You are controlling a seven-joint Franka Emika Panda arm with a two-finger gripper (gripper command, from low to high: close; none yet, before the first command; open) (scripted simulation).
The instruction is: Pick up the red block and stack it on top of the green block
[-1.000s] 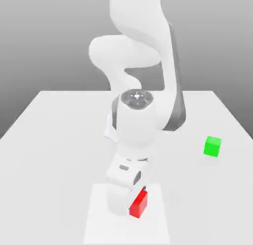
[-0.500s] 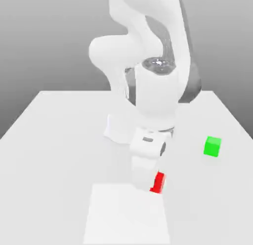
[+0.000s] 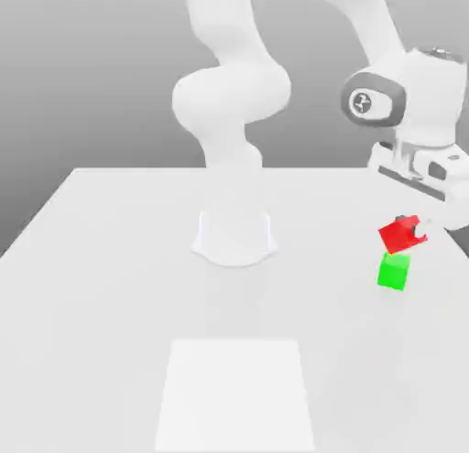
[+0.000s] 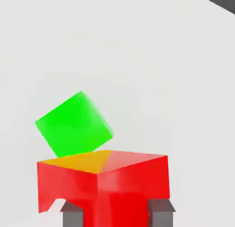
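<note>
Showing the scene from near to far: a pale square patch [image 3: 236, 392] lies flat on the white desk [image 3: 101, 286] closest to the exterior camera. Behind it, at mid-desk, stands the round base [image 3: 234, 236] of the white arm [image 3: 229, 94], which rises, bends overhead and comes down on the exterior view's right. There the hand [image 3: 414, 230] holds the red block [image 3: 401, 233], its fingers closed narrowly on two opposite faces. The red block is clear of the desk, tilted, and hangs just above the green block [image 3: 394, 272]; whether the two touch cannot be told from the exterior view. The green block rests on the desk at the exterior view's right, well apart from the base and the patch.

In the hand view the red block [image 4: 103, 187] sits between two dark fingertips [image 4: 72, 216], with the hand [image 4: 117, 214] gripping its lower part. The green block [image 4: 73, 124] appears beyond it, turned at an angle to the red one and offset, so the pair is not squarely aligned. The far desk edge [image 4: 215, 3] crosses one corner.
</note>
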